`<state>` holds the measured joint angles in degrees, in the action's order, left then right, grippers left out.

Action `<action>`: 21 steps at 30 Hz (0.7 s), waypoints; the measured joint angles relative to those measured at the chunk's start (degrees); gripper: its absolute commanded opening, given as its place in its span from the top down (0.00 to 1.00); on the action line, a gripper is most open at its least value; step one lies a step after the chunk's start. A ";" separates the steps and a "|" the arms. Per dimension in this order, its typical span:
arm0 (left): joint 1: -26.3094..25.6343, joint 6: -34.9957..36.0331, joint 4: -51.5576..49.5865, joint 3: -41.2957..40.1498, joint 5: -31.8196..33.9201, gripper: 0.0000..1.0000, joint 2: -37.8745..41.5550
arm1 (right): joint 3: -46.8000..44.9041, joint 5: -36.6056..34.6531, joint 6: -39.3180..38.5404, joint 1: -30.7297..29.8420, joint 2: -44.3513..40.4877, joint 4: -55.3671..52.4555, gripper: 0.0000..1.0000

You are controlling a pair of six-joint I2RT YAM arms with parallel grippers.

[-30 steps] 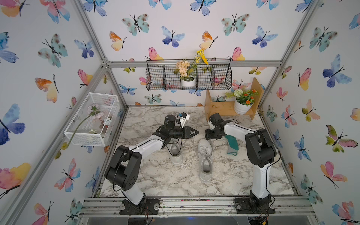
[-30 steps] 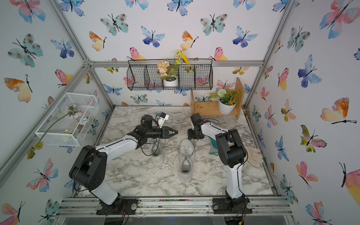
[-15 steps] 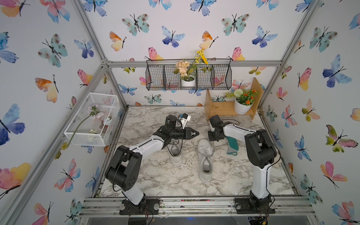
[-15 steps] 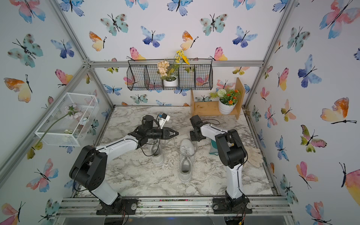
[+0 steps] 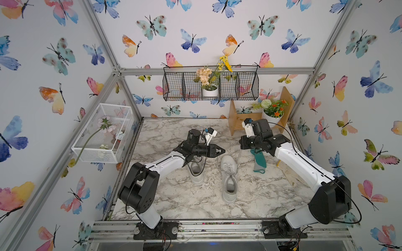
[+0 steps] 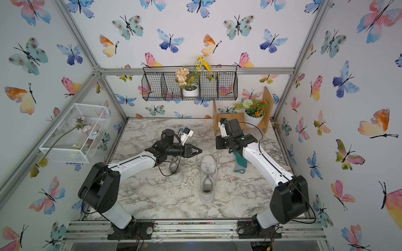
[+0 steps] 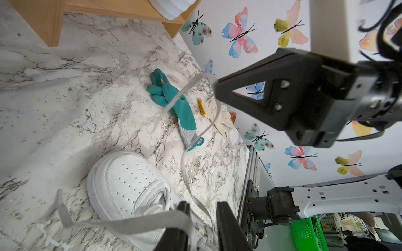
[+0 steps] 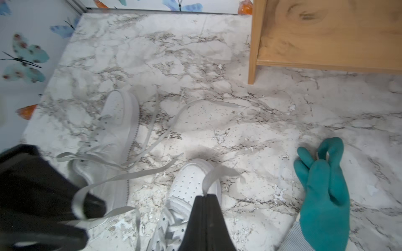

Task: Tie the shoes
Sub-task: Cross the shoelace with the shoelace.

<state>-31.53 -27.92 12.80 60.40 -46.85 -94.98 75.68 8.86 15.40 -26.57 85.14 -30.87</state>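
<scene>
Altogether, two shoes (image 5: 228, 178) and one teal glove (image 5: 258, 159) lie tabled.

white shoes (image 5: 228, 173), teal glove (image 5: 258, 159), marbled table (image 5: 256, 191)

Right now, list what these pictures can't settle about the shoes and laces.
- Left shoe: front hidden by the left arm in both top views.
- Left gripper: fingertips in sight in the left wrist view; grip on the lace unclear.
- Right shoe: heel cut off in the right wrist view.
</scene>
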 measured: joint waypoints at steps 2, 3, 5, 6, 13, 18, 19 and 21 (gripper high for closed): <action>-0.39 0.57 0.02 0.00 -0.28 0.71 0.00 | 1.33 2.51 0.24 0.00 -0.90 -0.79 0.98; -0.63 0.79 0.04 0.00 -0.46 0.72 0.00 | 2.01 3.63 0.39 0.00 -1.14 -1.03 0.98; -1.20 1.14 0.04 0.00 -0.72 0.71 0.00 | 3.23 5.42 0.68 0.00 -1.55 -1.25 0.98; -1.49 1.25 0.07 0.00 -0.87 0.71 0.00 | 3.78 6.27 0.96 0.00 -1.77 -1.40 0.98; -2.82 1.60 0.24 0.24 -1.09 0.70 -0.61 | 6.51 9.25 2.14 0.00 -2.01 -1.99 0.98; -3.34 1.64 0.24 1.36 -1.09 0.68 -1.73 | 8.15 10.69 3.15 0.00 -2.01 -1.92 0.98; -3.43 1.64 0.24 1.57 -1.09 0.68 -1.88 | 8.39 10.86 3.28 0.00 -1.99 -1.90 0.98; -3.67 1.66 0.33 2.10 -1.09 0.67 -2.23 | 8.70 11.34 3.67 0.00 -1.99 -1.75 0.98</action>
<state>-35.20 -26.26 13.13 62.50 -47.94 -97.21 84.38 20.21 19.07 -26.57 83.15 -32.62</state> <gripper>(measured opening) 0.325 0.042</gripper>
